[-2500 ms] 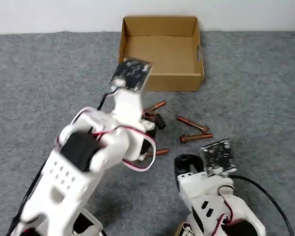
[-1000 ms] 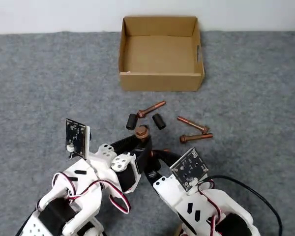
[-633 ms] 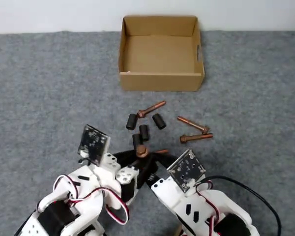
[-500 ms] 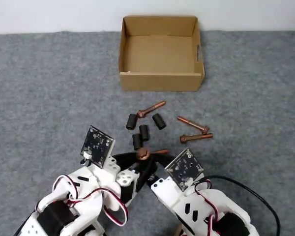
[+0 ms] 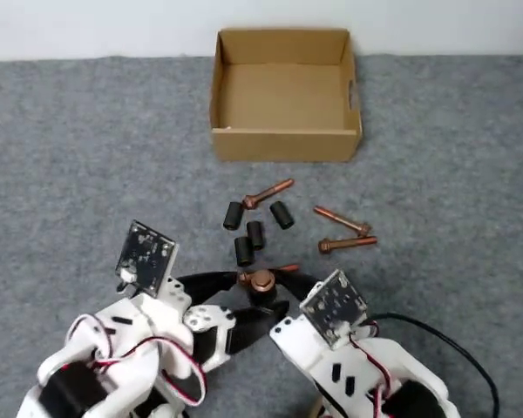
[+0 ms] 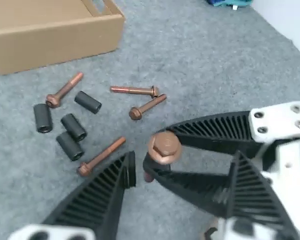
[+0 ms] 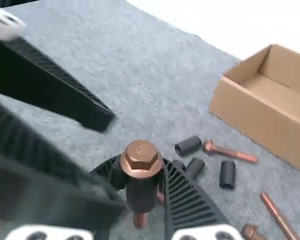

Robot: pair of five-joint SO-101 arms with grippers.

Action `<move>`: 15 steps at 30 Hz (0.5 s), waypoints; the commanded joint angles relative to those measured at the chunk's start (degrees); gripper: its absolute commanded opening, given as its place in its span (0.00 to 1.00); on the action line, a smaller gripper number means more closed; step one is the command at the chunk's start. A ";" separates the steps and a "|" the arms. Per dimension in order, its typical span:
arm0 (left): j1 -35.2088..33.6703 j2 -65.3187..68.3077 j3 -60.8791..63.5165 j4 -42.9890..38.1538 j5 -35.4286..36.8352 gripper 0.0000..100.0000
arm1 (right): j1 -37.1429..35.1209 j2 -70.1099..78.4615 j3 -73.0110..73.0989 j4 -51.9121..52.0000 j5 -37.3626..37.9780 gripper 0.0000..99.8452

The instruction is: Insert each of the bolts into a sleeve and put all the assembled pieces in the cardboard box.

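From above, the right gripper [image 5: 265,284] on the near side grips a sleeved bolt [image 5: 261,280] head-up, just near of the loose sleeves [image 5: 243,251]. The left gripper [image 5: 261,294] gapes open close beside it. The left wrist camera puts the copper head between the right arm's black fingertips. The right wrist camera shows the bolt seated in its sleeve between closed jaws, with the cardboard box [image 7: 250,117] well beyond.

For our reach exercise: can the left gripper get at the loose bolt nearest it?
Probably yes: the left gripper is open, the bolt lies uncovered by its fingertip, though the right gripper, holding a sleeved bolt, crowds it.
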 commanded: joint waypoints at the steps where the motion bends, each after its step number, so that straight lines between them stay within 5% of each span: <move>1: -3.78 -0.09 -3.82 0.88 -4.75 0.23 | 4.70 0.04 -1.14 -1.63 -0.26 0.01; 6: -17.93 -0.09 -3.47 -1.76 -9.85 0.00 | 17.27 0.22 -1.14 -1.63 -2.81 0.01; 15: -39.30 -0.09 13.49 -10.99 -12.75 0.00 | 23.78 19.12 -12.13 -1.71 -11.43 0.01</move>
